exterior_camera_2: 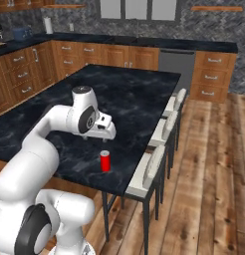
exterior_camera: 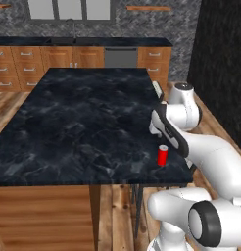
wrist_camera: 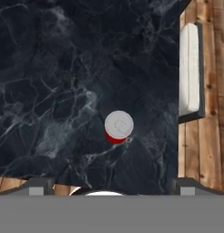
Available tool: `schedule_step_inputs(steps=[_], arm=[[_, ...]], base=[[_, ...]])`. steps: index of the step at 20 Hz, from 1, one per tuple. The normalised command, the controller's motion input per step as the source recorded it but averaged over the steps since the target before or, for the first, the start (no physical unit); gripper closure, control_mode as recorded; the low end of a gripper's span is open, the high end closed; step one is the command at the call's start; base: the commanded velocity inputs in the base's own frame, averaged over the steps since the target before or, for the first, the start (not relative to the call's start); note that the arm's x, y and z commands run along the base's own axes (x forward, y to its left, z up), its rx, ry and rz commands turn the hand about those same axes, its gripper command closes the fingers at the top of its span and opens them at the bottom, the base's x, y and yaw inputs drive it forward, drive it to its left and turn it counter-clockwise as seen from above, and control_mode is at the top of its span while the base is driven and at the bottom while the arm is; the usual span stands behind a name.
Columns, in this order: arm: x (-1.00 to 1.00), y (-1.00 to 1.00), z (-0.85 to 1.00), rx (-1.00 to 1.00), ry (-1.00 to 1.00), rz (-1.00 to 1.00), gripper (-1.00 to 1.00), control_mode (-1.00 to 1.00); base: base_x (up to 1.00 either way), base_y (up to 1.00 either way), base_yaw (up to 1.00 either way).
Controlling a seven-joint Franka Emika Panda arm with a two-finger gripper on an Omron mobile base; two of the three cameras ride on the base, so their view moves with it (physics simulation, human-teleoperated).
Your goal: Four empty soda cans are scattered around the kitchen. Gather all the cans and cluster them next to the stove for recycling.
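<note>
A red soda can stands upright on the black marbled island counter, close to the near right corner and just inside the edge that faces a row of white-seated stools. The robot's white arm bends over the counter from the near side, its gripper poised above the slab and well clear of the can; nothing is between the fingers, and the jaws stand as wide apart as they go. Seen from the hand, the can's silvery top sits near the middle of the picture, red body showing just beneath it, with the two dark fingertips spread far apart at the bottom edge on either side. One stool's white seat lies beside the counter's edge over the wood plank floor. Behind the island, reddish-brown cabinets run under another black counter along a grey herringbone wall, with a grey dishwasher front set among them.
</note>
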Motion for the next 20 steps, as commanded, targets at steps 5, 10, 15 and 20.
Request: schedule_step_inputs(steps=[5,10,15,20], arm=[[0.09,-0.01,-0.12,0.00,0.01,0.00,-1.00,-1.00],[0.11,-0.01,-0.09,0.00,0.03,0.00,-1.00,-1.00],[0.06,-0.04,-0.07,0.01,0.01,0.00,-1.00,-1.00],[0.05,-0.03,-0.10,0.01,0.00,0.00,-1.00,-1.00]], base=[[0.00,0.00,0.00],[0.00,0.00,0.00],[0.00,0.00,0.00],[0.00,0.00,0.00]])
